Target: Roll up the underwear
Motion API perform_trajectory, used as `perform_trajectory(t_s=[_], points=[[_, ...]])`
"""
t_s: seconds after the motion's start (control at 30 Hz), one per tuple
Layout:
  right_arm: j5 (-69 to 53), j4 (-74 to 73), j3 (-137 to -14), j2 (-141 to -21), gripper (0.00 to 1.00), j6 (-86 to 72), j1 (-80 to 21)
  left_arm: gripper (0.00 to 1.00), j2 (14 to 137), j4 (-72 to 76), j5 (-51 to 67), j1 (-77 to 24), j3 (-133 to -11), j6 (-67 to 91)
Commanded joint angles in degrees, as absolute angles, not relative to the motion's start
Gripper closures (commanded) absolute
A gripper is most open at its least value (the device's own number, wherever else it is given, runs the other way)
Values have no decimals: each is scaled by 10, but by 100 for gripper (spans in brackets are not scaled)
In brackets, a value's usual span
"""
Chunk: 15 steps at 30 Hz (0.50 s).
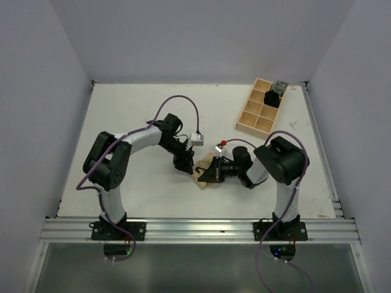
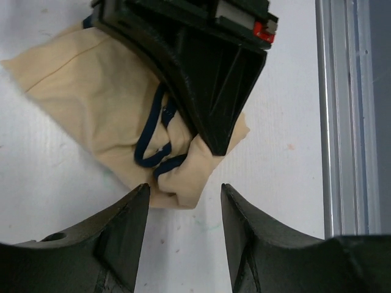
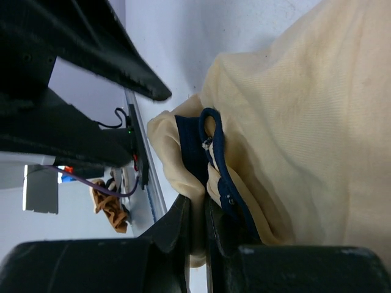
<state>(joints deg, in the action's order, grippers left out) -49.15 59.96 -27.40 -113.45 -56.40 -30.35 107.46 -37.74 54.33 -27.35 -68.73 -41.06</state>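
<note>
The underwear [image 1: 200, 177], a small soft tan-beige fabric garment with dark blue trim, lies crumpled on the white table [image 1: 122, 110] just below the middle of the top view, between the two arms; the left gripper [image 1: 183, 163], black and two-fingered, hangs at its upper left edge, and the right gripper [image 1: 208, 172] meets it from the right.

In the left wrist view the underwear [image 2: 91, 104] spreads from the upper left of the frame down to the centre; the left gripper [image 2: 183, 194] at the bottom has its jaws standing apart and grips nothing; only the lowest folded corner of the cloth reaches into the gap between the fingertips; the dark wedge of the right gripper [image 2: 208, 79] comes down from the top of the frame onto the folded part, beside a loop of blue trim.

In the right wrist view the underwear [image 3: 305, 122] fills the right half; the right gripper [image 3: 197, 215] at the bottom centre is nearly closed, pinching a folded edge of beige cloth and blue trim between its fingers.

A light wooden compartment tray [image 1: 249, 117] sits well apart in the upper right of the top view.
</note>
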Motion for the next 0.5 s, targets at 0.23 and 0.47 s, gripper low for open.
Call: perform_trajectory(t_s=[0.23,0.47], points=[[-506,648,-256,-1170,100,-582,-302,47,1049,-380,530,-322,-708,-450],[-512,650,-260,-1175,100,-584,-303,48,1060,-385,526,-330,-704,-462]])
